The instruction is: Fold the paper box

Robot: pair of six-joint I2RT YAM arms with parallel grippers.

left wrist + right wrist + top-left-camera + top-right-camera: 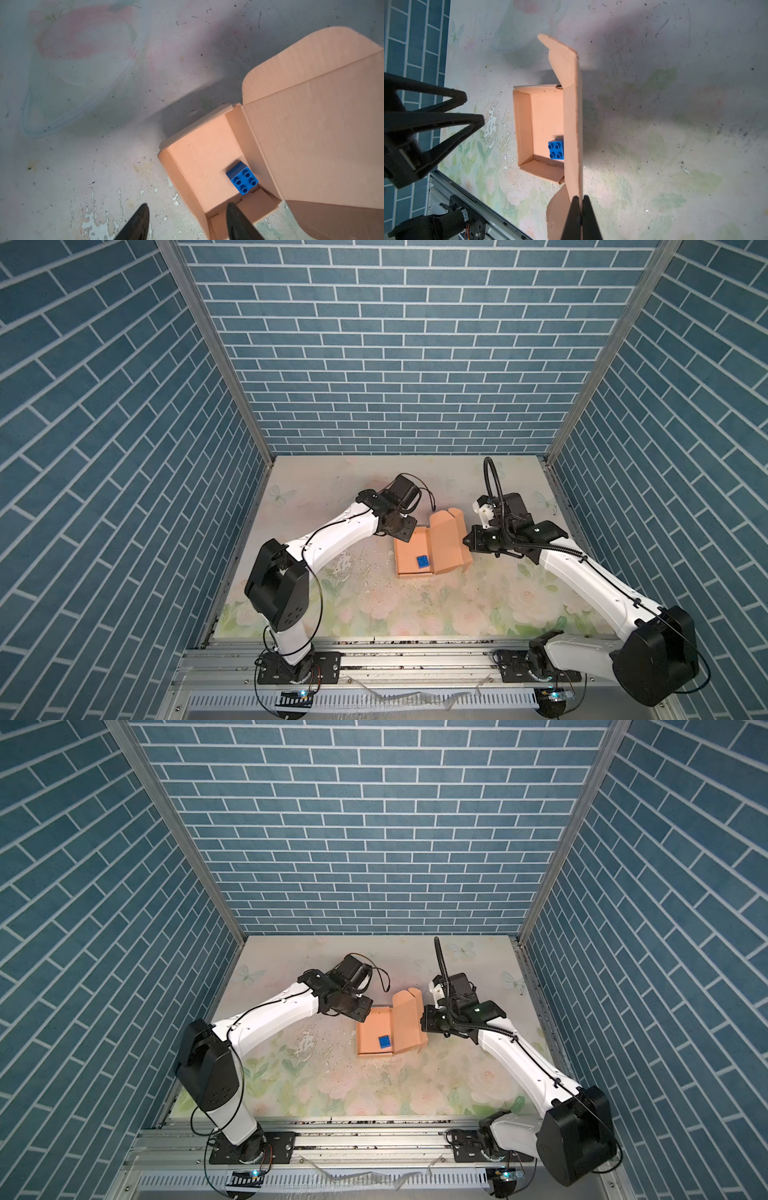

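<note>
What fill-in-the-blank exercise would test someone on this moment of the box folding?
1. The brick lying inside the paper box is coloured ___.
2. The right gripper is shut on the edge of the box's raised ___.
3. The left gripper holds nothing; its fingers stand ___.

Missing words: blue; lid; open.
</note>
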